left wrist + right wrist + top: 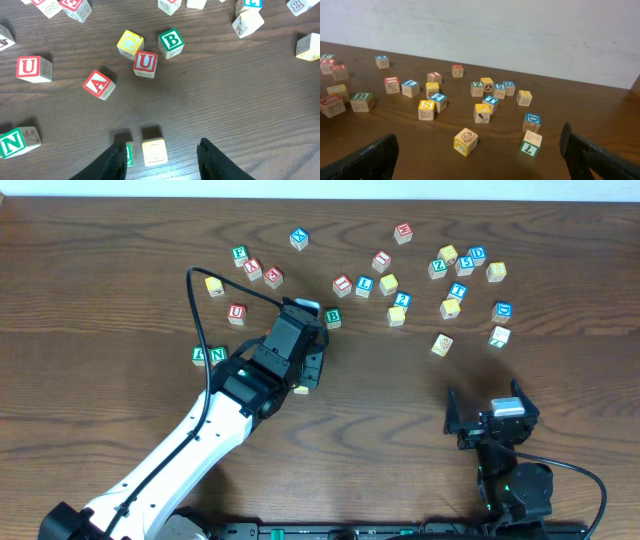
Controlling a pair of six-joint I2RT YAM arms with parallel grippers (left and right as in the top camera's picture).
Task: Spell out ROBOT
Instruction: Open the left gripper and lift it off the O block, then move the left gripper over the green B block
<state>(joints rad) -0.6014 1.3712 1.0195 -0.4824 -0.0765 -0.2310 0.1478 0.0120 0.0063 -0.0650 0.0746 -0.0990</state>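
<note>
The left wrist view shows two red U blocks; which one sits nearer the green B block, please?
The tilted U block touching the yellow block, just beside the green B block; the other U lies far left.

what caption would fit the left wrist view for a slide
Part-open left gripper high above a yellow-faced block, green B block and other letter blocks scattered beyond

Pincer (161, 147) part open, cream block (154, 152) well below; B block (171, 43) well apart.

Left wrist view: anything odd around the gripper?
Nothing damaged. One oddity: two blocks sit side by side well below the part-open left gripper, a cream block and a green-lettered block partly hidden by one finger, so closing now would catch neither.
</note>
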